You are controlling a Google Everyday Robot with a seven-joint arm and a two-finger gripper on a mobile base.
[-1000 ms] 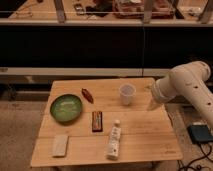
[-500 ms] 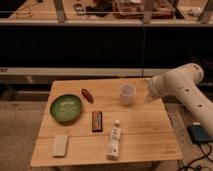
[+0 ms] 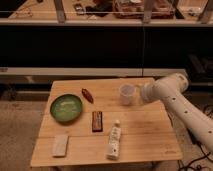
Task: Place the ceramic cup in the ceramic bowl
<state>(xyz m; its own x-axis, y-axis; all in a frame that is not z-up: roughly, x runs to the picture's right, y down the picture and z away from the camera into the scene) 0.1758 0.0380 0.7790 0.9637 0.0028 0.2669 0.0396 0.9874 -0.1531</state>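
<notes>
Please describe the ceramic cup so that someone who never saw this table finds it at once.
On the wooden table, go to the back right area, where the robot's pincer is. The ceramic cup stands upright beside the pincer, on its left in the picture. It is small, plain white, handleless, unlike the labelled white bottle lying near the front edge.

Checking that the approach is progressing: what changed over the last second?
The gripper has moved left, up to the cup's right side; whether it touches is unclear. The cup, bowl and bottle stayed put.
</notes>
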